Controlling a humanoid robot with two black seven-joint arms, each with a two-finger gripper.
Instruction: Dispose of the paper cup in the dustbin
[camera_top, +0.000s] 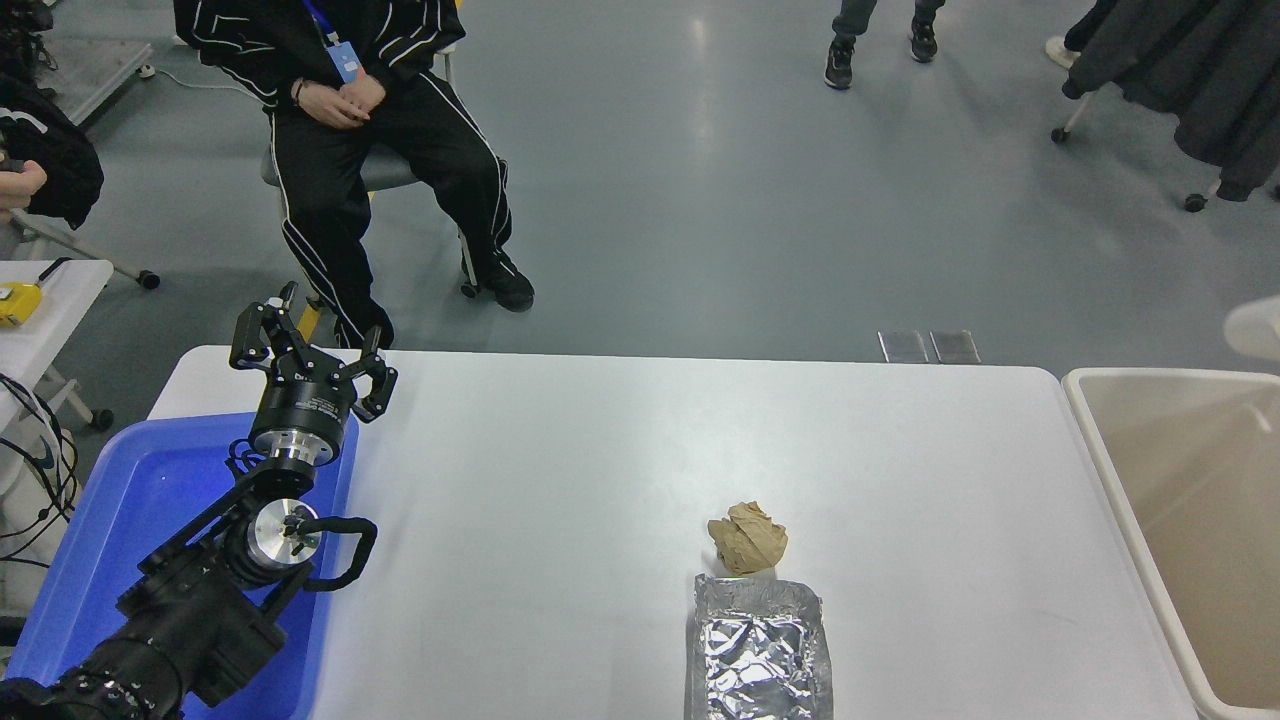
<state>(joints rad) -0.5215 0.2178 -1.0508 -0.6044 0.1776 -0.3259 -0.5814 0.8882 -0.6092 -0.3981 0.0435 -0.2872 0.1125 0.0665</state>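
Only the closed end of the white paper cup (1256, 328) shows, at the picture's right edge, in the air just above the far rim of the beige dustbin (1190, 470). The rest of the cup is cut off by the picture's edge. My right arm and gripper are out of view, so I cannot see what holds the cup. The dustbin stands against the table's right end. My left gripper (310, 345) is parked open and empty at the lower left, over the far edge of a blue tub.
A crumpled brown paper ball (747, 538) and a silver foil tray (758, 655) lie near the table's front middle. The blue tub (120, 520) is at the left. A person sits beyond the table's far left; another person's feet (880, 45) show at the top.
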